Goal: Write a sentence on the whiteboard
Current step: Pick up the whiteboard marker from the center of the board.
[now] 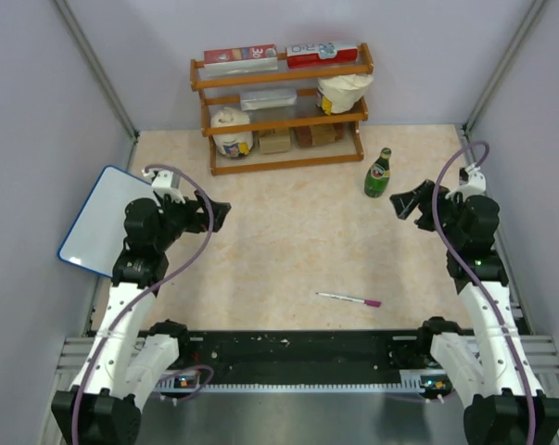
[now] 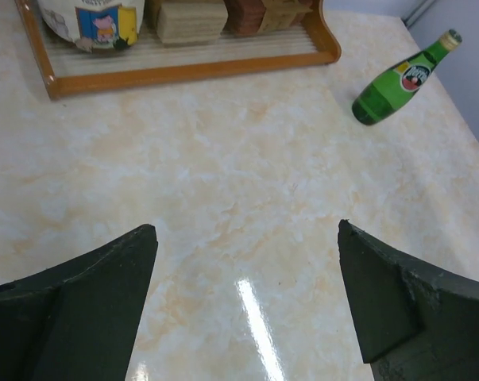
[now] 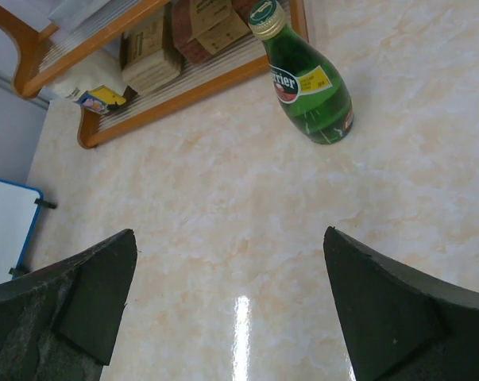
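Note:
The whiteboard (image 1: pixel 103 218), white with a thin blue frame, lies blank at the table's left edge, partly under my left arm. Its corner shows in the right wrist view (image 3: pixel 5 230). A marker with a pink cap (image 1: pixel 349 298) lies on the table near the front, right of centre. My left gripper (image 1: pixel 214 213) is open and empty above the table, to the right of the whiteboard; its jaws stand wide apart in the left wrist view (image 2: pixel 247 302). My right gripper (image 1: pixel 407 204) is open and empty at the right side, just below the green bottle, and shows in its wrist view (image 3: pixel 229 305).
A wooden shelf rack (image 1: pixel 281 107) with boxes, a jar and a bag stands at the back. A green glass bottle (image 1: pixel 378 173) stands in front of its right end; it also shows in the wrist views (image 2: pixel 398 78) (image 3: pixel 307 79). Walls close in on both sides.

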`<state>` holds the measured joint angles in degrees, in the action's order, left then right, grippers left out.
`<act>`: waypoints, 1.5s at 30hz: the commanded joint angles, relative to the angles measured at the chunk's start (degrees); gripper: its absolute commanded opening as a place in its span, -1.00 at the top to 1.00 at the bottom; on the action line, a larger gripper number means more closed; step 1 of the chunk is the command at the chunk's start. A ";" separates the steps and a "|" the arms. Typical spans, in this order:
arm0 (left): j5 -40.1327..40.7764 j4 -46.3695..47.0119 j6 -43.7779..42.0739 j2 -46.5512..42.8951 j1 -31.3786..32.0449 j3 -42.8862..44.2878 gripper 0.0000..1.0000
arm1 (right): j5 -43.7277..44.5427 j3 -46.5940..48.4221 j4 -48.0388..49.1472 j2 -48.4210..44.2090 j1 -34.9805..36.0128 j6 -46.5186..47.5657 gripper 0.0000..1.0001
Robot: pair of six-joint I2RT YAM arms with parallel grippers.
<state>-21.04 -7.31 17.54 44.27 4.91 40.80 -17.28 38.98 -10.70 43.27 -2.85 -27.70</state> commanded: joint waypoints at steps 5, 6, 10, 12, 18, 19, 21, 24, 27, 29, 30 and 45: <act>-9.48 -0.76 -5.93 5.56 5.88 1.39 -0.98 | -2.23 -1.01 1.73 2.08 -0.49 0.02 -0.98; -7.20 -1.82 -7.33 6.43 8.51 1.83 -0.97 | -2.41 -1.10 1.73 2.52 -0.49 0.02 -0.98; 0.82 -4.11 -9.54 10.30 20.82 3.59 -0.97 | -2.85 -1.98 1.73 3.66 -0.49 0.11 -0.98; 1.52 -4.11 -9.37 13.54 25.13 4.20 -0.94 | -2.76 -2.59 2.00 4.28 -0.49 0.02 -0.98; 6.97 -4.46 -11.82 25.23 42.35 7.27 -0.92 | -3.20 -4.00 2.26 6.13 -0.49 0.37 -0.98; 7.93 -4.90 -12.44 27.60 44.81 8.59 -0.92 | -3.11 -4.35 2.44 6.30 -0.49 0.37 -0.98; 10.21 -6.57 -14.63 32.17 49.65 11.84 -0.92 | -3.29 -5.14 2.79 6.92 -0.49 0.37 -0.98; 13.21 -9.38 -19.62 39.38 55.55 17.37 -0.92 | -3.81 -6.11 3.23 7.80 -0.49 0.19 -0.98; 14.27 -11.49 -23.59 46.23 58.98 23.26 -0.91 | -3.99 -6.90 3.58 8.24 -0.49 0.19 -0.98; 13.40 -14.12 -25.36 50.19 60.30 27.30 -0.90 | -3.90 -7.16 3.67 8.41 -0.49 0.28 -0.98; 12.96 -14.57 -26.58 52.04 60.74 28.71 -0.88 | -3.82 -7.25 3.67 8.50 -0.49 0.28 -0.98; 18.14 -14.05 -30.81 64.97 64.18 29.87 -0.26 | -3.29 -8.40 4.98 11.31 -0.49 0.28 -0.98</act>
<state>-4.86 -22.31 -11.77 107.90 68.99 70.46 -20.60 30.63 -8.95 54.15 -2.85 -27.64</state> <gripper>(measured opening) 0.661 0.989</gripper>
